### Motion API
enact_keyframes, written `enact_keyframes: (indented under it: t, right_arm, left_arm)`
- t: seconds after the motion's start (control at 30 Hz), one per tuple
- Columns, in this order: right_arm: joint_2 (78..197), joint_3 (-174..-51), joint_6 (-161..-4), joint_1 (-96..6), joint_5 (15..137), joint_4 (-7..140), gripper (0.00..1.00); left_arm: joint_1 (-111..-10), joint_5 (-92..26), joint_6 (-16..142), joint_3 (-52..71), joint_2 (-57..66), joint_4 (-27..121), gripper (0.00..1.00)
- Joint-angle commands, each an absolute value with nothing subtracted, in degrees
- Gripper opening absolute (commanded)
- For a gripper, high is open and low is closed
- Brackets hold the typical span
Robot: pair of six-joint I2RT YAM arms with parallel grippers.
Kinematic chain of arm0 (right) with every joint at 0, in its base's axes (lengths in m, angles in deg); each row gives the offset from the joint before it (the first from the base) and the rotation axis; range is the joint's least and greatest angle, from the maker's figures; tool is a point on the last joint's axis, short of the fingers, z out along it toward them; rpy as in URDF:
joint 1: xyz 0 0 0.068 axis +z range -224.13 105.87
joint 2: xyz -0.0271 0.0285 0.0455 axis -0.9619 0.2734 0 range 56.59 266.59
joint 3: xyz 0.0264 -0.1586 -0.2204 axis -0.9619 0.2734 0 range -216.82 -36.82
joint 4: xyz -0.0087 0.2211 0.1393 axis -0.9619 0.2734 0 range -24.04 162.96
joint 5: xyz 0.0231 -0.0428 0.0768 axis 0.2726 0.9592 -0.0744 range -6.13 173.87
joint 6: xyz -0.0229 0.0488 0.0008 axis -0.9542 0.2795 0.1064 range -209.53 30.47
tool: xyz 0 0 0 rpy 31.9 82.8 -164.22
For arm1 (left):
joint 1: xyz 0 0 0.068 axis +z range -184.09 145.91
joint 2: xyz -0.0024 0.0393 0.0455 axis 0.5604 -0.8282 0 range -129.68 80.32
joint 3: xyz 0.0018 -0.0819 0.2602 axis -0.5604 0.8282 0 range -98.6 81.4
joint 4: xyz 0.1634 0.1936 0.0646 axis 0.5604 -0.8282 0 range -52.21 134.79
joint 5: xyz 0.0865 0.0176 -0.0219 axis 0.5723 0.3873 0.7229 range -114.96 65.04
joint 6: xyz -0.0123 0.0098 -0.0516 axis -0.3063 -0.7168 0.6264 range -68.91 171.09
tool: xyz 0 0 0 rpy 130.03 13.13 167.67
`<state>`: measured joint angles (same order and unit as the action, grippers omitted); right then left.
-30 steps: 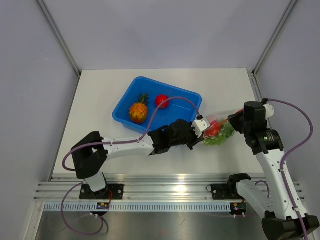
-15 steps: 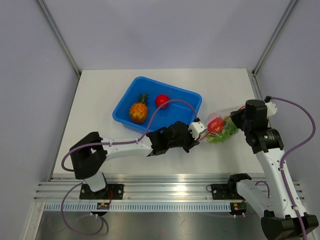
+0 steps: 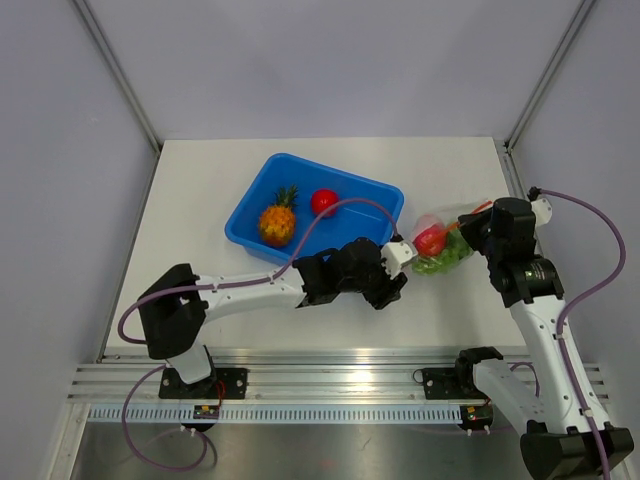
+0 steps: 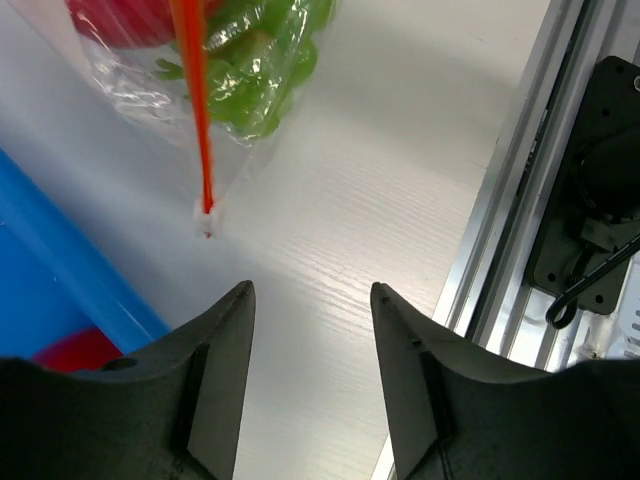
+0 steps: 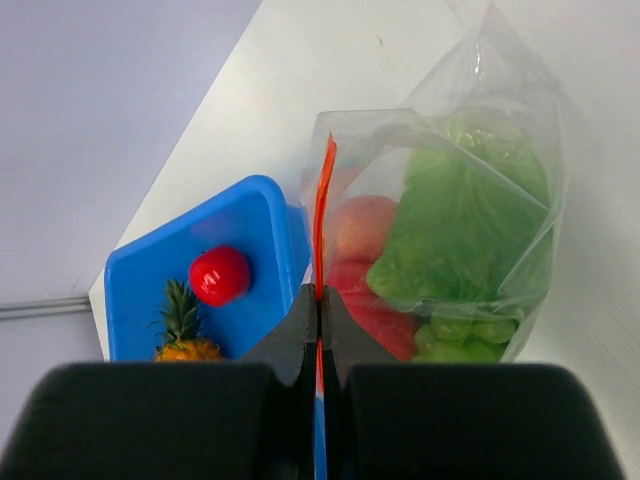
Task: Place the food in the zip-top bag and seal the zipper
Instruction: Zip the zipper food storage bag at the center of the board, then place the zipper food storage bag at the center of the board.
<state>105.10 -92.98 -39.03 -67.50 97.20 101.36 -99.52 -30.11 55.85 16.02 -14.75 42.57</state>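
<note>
1. The right gripper [image 5: 320, 300] alone pinches the zipper [image 5: 325, 190], its jaws closed tight on the strip. The loaded bag [image 5: 500, 90] could slip free or swing, spilling food.
2. The left gripper [image 4: 312, 300] is half open and empty, just short of the strip's end. A re-grab could miss so thin an edge.
3. The bag, beside the tub [image 5: 255, 240] on the table [image 4: 380, 200], holds a cabbage [image 5: 460, 220] and red fruits [image 5: 360, 230].
4. The tub holds a pineapple [image 3: 277, 222] and a red ball [image 5: 220, 275]; sealing now would leave them out.

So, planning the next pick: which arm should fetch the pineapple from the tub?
Left: the left gripper is open and empty near the tub; the right gripper is shut on the zipper.
</note>
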Motion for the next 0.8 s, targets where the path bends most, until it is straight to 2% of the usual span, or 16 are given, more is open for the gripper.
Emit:
enact_keyframes:
  t: [0.0,0.2,0.37,0.4,0.43,0.53,0.77]
  right_arm:
    - [104.8,-91.9,-41.1,-68.0,94.2,93.6,0.0]
    - [104.1,-90.3,-44.8,-68.0,90.1,92.2,0.0]
    - [103.0,-90.8,-49.0,-68.0,86.5,90.5,0.0]
    - [102.9,-91.4,-49.6,-68.0,86.2,90.7,0.0]
    - [102.8,-91.8,-50.4,-68.0,85.9,91.0,0.0]
    - [101.7,-92.8,-53.4,-68.0,85.2,92.0,0.0]
    - [101.1,-95.5,-58.3,-68.0,84.7,94.4,0.0]
  left_arm:
    - [-99.2,-31.5,56.6,11.7,-11.0,39.6,0.54]
    - [-97.9,-27.7,57.5,10.9,-1.3,39.0,0.6]
    - [-94.7,-22.2,59.4,13.2,6.9,39.3,0.68]
    - [-94.3,-21.3,60.6,13.8,8.3,39.3,0.71]
    - [-93.8,-20.0,61.4,14.6,9.5,39.5,0.77]
    - [-91.9,-15.1,64.5,17.8,13.9,40.0,0.85]
    - [-86.7,-16.9,67.3,20.0,18.0,35.7,0.91]
